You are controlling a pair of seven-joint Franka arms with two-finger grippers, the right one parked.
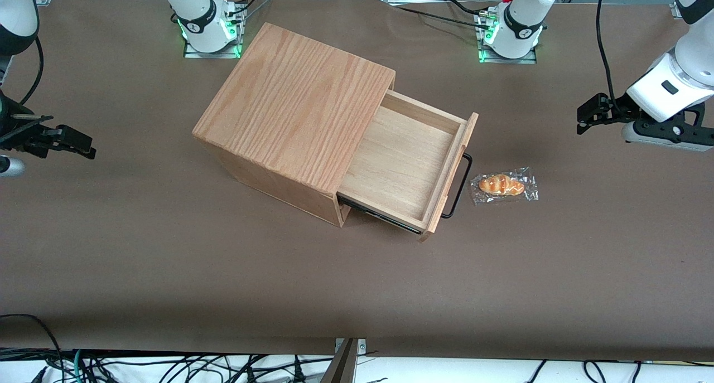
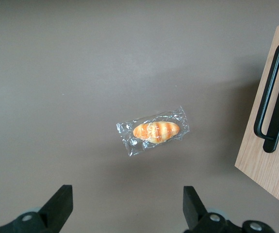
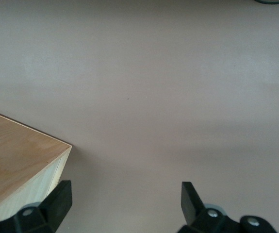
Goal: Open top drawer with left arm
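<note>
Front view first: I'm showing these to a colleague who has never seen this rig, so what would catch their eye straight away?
The top drawer stands pulled well out of the oak-grain box, empty, its black wire handle facing the working arm's end. A wrapped bread roll lies on the table just in front of that handle. The left gripper hangs open, apart from both, toward the working arm's end.

Two black jaws spread wide, light-wood box corner [image 3: 18,165] beside one jaw, bare brown counter [image 3: 178,97] ahead of both
</note>
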